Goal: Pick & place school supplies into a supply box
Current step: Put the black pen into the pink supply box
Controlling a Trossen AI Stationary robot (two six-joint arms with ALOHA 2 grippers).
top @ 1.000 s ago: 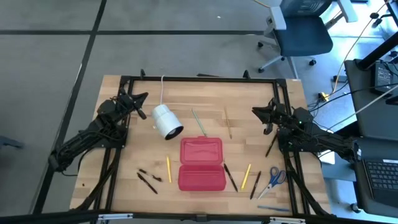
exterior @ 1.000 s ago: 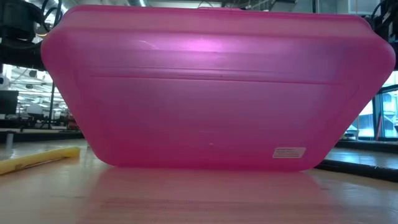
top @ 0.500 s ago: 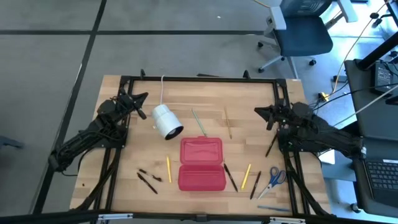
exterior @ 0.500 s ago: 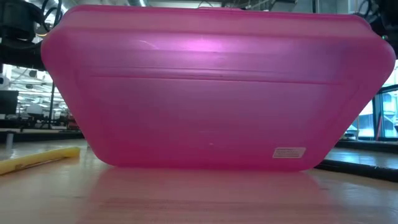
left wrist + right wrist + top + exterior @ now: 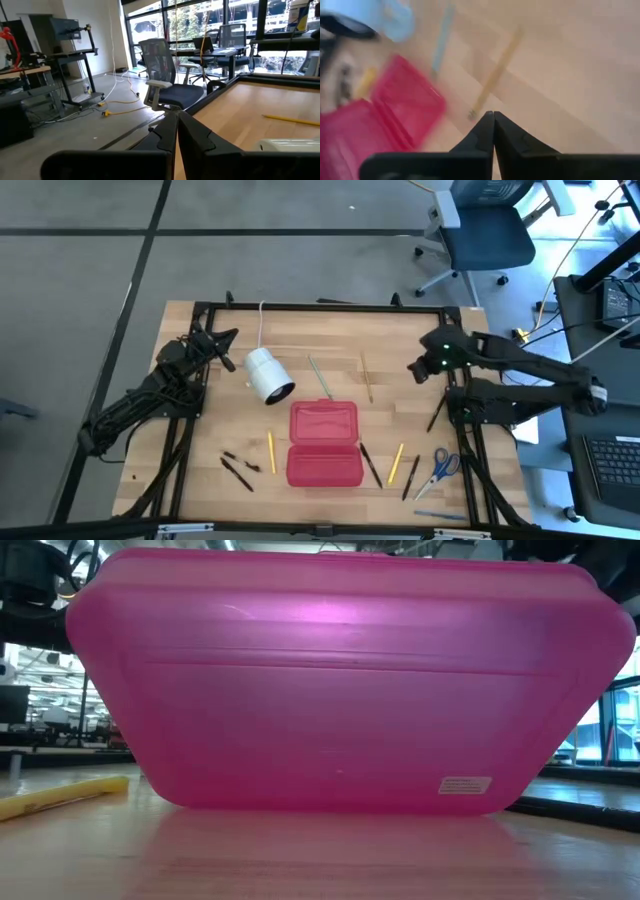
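The red supply box [image 5: 325,444] lies open near the middle of the table's near half and fills the low view [image 5: 350,680]. Pencils, black pens and blue-handled scissors [image 5: 437,470] lie flat around it. A wood-coloured pencil [image 5: 367,377] and a green pencil [image 5: 318,374] lie just beyond it. My right gripper [image 5: 412,370] hangs shut above the table, right of the wood-coloured pencil [image 5: 495,75], with the box [image 5: 380,125] in its wrist view. My left gripper [image 5: 228,338] waits shut at the far left, beside the white cylinder [image 5: 268,374].
A yellow pencil [image 5: 271,452] and black pens [image 5: 238,468] lie left of the box. A black pen [image 5: 370,464], a yellow pencil [image 5: 396,463] and another pen [image 5: 411,477] lie right of it. One more pen [image 5: 437,412] lies under my right arm. Black frame rails run along the table's edges.
My right arm has risen from its resting pose, and its gripper has tipped down toward the table by the wood-coloured pencil. It has closed. Nothing on the table has moved.
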